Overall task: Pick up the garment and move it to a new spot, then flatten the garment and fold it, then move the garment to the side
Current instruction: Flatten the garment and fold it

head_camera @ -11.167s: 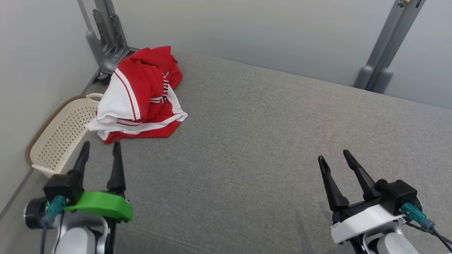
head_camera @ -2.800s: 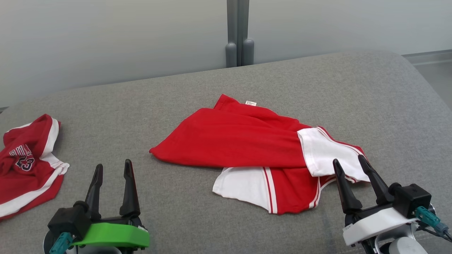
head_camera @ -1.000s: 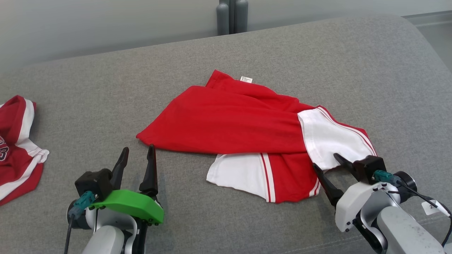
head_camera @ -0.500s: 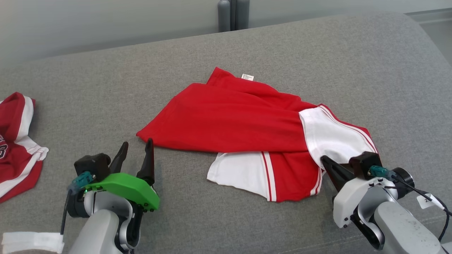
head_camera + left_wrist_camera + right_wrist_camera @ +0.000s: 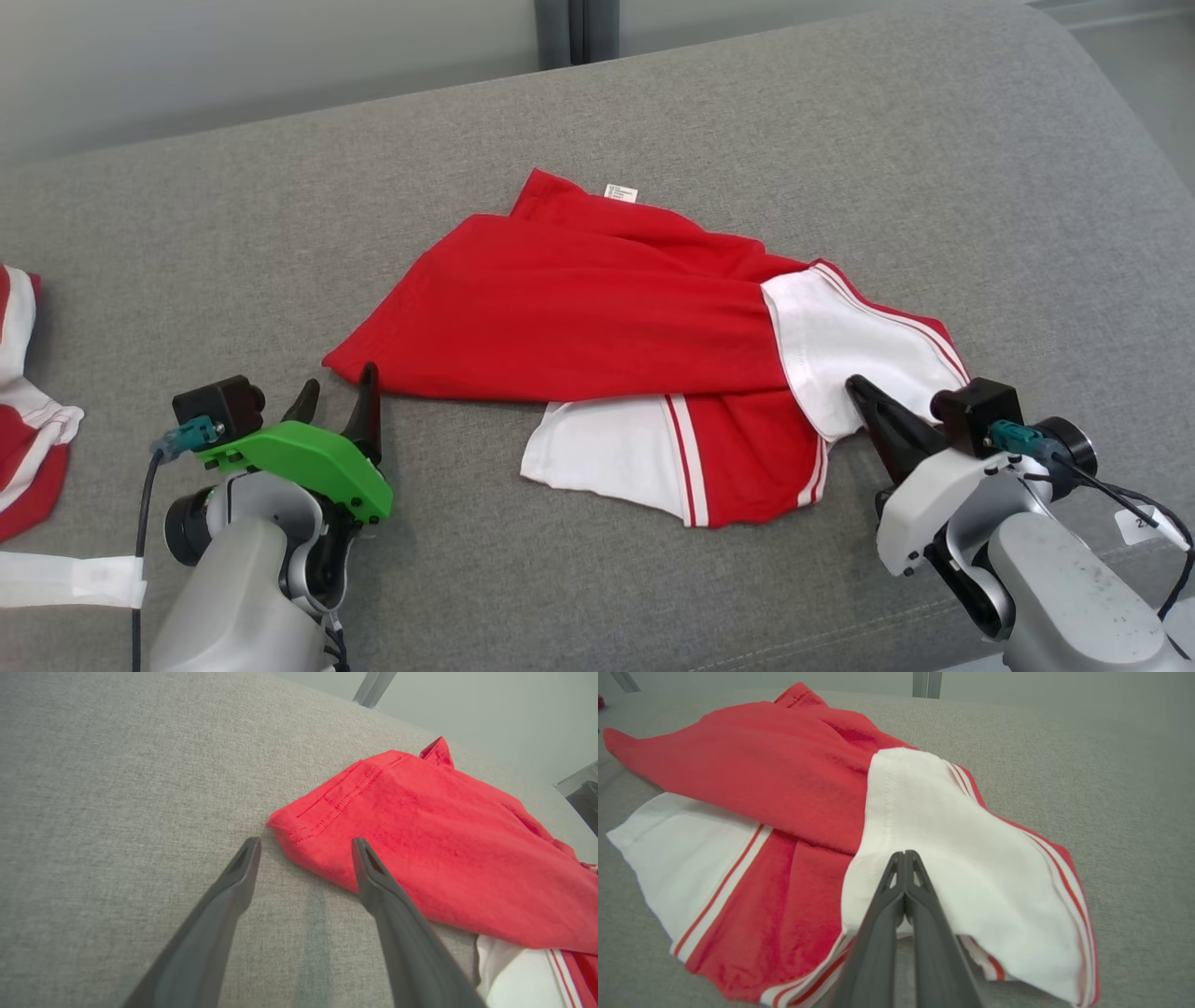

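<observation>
Red-and-white garment: rumpled at the middle of the frame on the grey padded surface, with a red panel on top and the white sleeve at centre right.
Handling: soft, light and limp (it should sag and drag rather than hold any shape). It is best taken at hems and corners, one on each side, so that it spreads when lifted.
Right fingers: pressed together at the white sleeve's near hem, apparently pinching it.
Left fingers: spread wide and holding nothing, at lower left, with the red corner lying between their tips.
Change from a second ago: the right fingers stood apart beside the sleeve and are now clamped. The left fingers are nearer the red corner.
</observation>
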Motion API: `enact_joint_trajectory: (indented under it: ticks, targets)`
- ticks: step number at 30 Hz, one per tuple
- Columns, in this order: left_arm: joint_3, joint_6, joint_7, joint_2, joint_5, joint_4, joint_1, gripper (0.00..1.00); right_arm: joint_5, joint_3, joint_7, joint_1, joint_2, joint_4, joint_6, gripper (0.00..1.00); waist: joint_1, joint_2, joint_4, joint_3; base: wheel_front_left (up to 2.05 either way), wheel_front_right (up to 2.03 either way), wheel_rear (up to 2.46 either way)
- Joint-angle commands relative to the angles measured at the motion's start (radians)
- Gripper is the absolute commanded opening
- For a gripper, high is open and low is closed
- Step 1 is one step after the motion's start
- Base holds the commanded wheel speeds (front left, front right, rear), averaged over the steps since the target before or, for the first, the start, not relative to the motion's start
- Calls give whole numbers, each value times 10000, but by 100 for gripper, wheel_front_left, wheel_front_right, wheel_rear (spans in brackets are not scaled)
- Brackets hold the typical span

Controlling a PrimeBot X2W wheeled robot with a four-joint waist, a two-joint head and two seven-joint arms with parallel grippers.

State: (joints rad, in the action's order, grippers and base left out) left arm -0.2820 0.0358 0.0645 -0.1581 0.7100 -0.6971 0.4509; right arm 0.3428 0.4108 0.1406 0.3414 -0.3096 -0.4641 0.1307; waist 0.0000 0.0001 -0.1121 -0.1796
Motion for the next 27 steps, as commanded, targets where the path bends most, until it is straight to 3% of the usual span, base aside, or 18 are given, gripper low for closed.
enact_joint_trajectory:
  ticks: [1, 14, 15, 16, 18, 19, 27]
  targets:
    - [65, 99, 63, 22, 127, -241, 265, 100, -75, -52, 105, 74, 15, 103, 1, 0, 0, -1, -79, -6, 0, 0, 0]
    - [350, 434, -64, 49, 671, -2075, 1163, 97, -150, -348, 230, -247, 42, 724, 1, 0, 0, -1, -344, -59, 0, 0, 0]
    - [369, 468, -63, 37, 712, -2166, 1229, 85, -159, -393, 239, -267, 61, 757, 1, 0, 0, -1, -363, -77, 0, 0, 0]
    - [384, 505, -78, 28, 766, -2280, 1286, 56, -179, -435, 261, -281, 82, 792, 1, 0, 0, -1, -379, -95, 0, 0, 0]
    - [391, 585, -90, -5, 827, -2446, 1375, 23, -195, -510, 283, -308, 94, 855, 1, 0, 0, -1, -404, -123, 0, 0, 0]
    - [379, 621, -104, -26, 832, -2525, 1415, 0, -206, -549, 299, -321, 110, 894, 1, 0, 0, -1, -420, -131, 0, 0, 0]
    - [318, 869, 337, -196, 1035, -2572, 1377, 0, -131, -816, 425, -588, 212, 1064, 1, 0, 0, -1, -442, 31, 0, 0, 0]
